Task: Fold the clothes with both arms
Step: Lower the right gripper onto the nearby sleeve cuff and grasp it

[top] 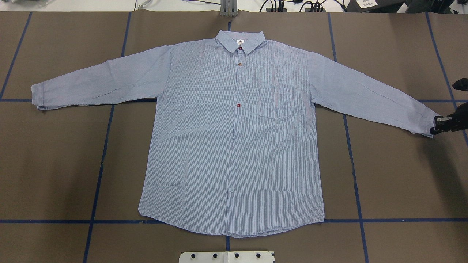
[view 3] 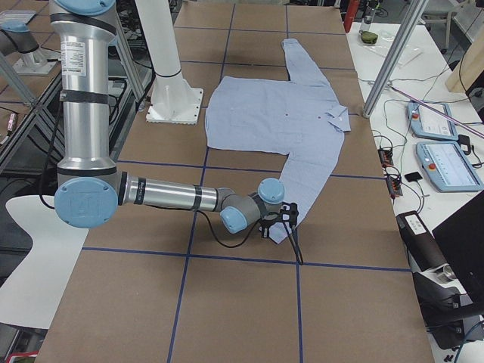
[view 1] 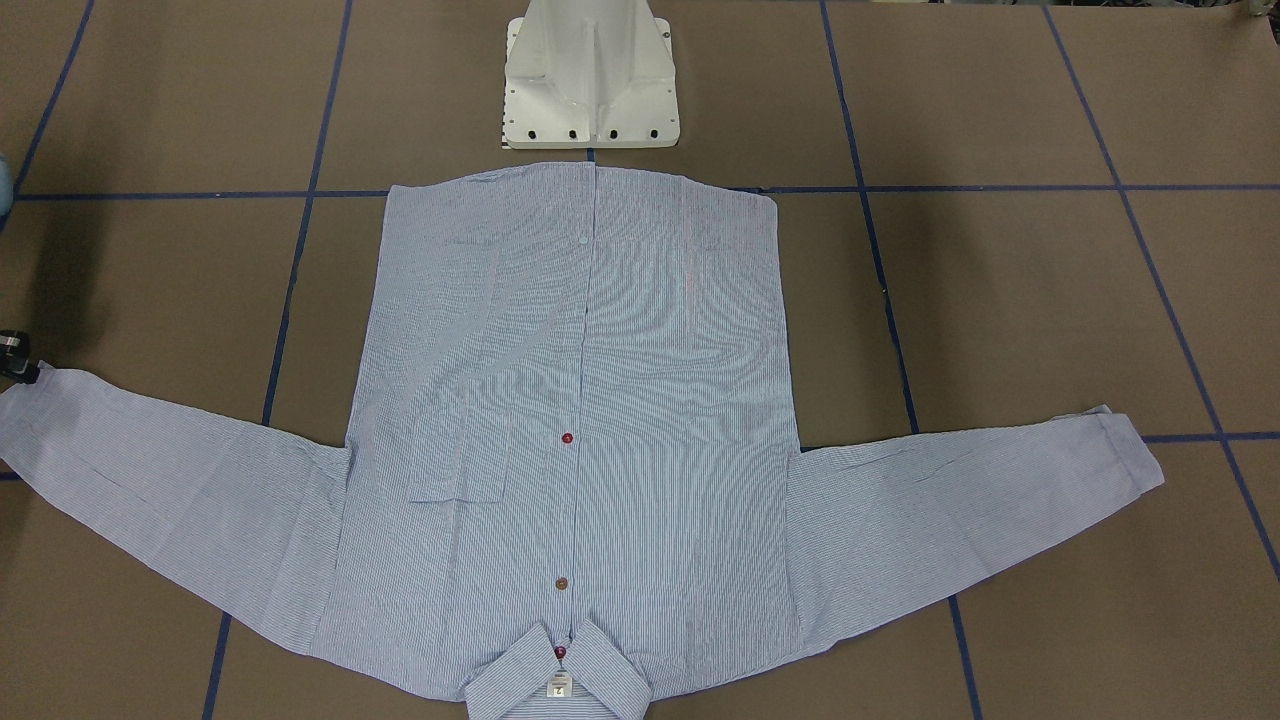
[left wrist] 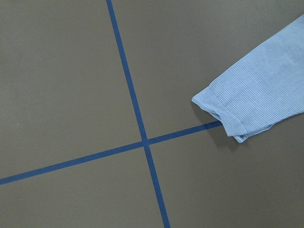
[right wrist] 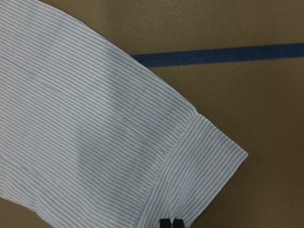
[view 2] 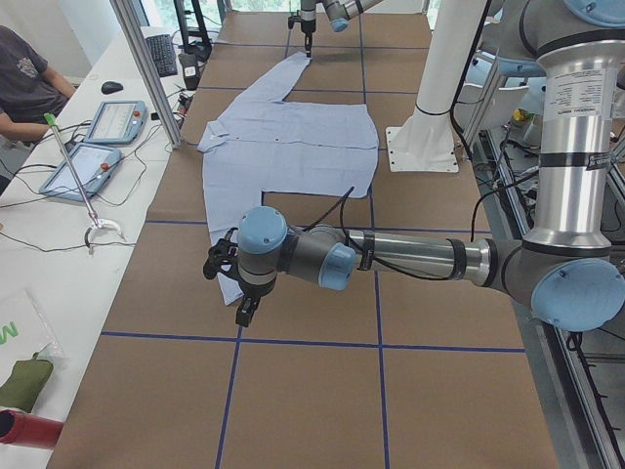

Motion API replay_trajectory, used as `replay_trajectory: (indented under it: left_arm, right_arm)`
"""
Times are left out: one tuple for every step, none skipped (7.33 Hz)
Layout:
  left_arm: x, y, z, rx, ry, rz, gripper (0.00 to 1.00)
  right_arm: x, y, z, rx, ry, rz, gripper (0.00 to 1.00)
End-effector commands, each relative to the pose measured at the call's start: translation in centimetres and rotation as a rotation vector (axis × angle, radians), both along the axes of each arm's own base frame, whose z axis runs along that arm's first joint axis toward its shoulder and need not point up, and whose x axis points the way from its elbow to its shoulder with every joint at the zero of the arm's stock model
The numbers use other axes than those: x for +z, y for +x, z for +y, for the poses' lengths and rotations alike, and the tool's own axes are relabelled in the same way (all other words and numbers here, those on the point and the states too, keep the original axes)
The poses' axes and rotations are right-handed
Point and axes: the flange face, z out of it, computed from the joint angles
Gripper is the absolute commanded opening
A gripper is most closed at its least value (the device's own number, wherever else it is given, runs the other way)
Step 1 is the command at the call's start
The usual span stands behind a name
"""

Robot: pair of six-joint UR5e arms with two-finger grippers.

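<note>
L pincer (view 2: 246, 311): I only get it on the side cam, so can't tell if it's open or closed; it hangs near the L cuff (left wrist: 228, 118). R pincer (top: 440, 125): tips (right wrist: 165, 222) pinched together on the edge of the R cuff (right wrist: 204, 161).

Surface: brown table (top: 55, 164) w/ blue tape grid (top: 98, 175). The shirt (top: 234, 146) lies flat, front up, hem toward the base (view 1: 590, 90), sleeves spread wide.

L arm (view 2: 420, 256) and R arm (view 3: 166, 193) both reach out low, forearms approx level.

Past the far edge: a desk (view 2: 39, 244) w/ tablets (view 2: 115, 119) and a seated person (view 2: 24, 78).
</note>
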Motion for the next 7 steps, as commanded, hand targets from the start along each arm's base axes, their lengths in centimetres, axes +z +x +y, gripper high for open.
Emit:
replay_trajectory:
  left_arm:
    - [-0.2, 0.0, 0.0, 0.000, 0.004, 0.000, 1.00]
    - [-0.4, 0.0, -0.1, 0.000, 0.007, 0.000, 1.00]
    - [-0.3, 0.0, -0.1, 0.000, 0.006, 0.000, 1.00]
    - [-0.2, 0.0, -0.1, 0.000, 0.004, 0.000, 1.00]
    - [-0.2, 0.0, -0.1, 0.000, 0.004, 0.000, 1.00]
    - [-0.1, 0.0, -0.1, 0.000, 0.003, 0.000, 1.00]
    - [0.0, 0.0, -0.1, 0.000, 0.001, 0.000, 1.00]
  right_arm:
    - [-0.6, 0.1, -0.2, 0.002, 0.007, -0.006, 0.00]
    - [-2.2, 0.7, -0.6, 0.013, 0.031, -0.026, 0.00]
    - [-5.1, 1.7, -0.7, 0.031, 0.081, -0.049, 0.00]
    - [-7.9, 1.8, -0.8, 0.034, 0.115, -0.063, 0.00]
    - [-11.2, 1.3, -1.3, 0.029, 0.117, -0.064, 0.00]
    - [-16.7, 0.2, -2.1, 0.015, 0.134, -0.070, 0.00]
    - [-23.8, -1.6, -4.5, 0.006, 0.145, -0.074, 0.00]
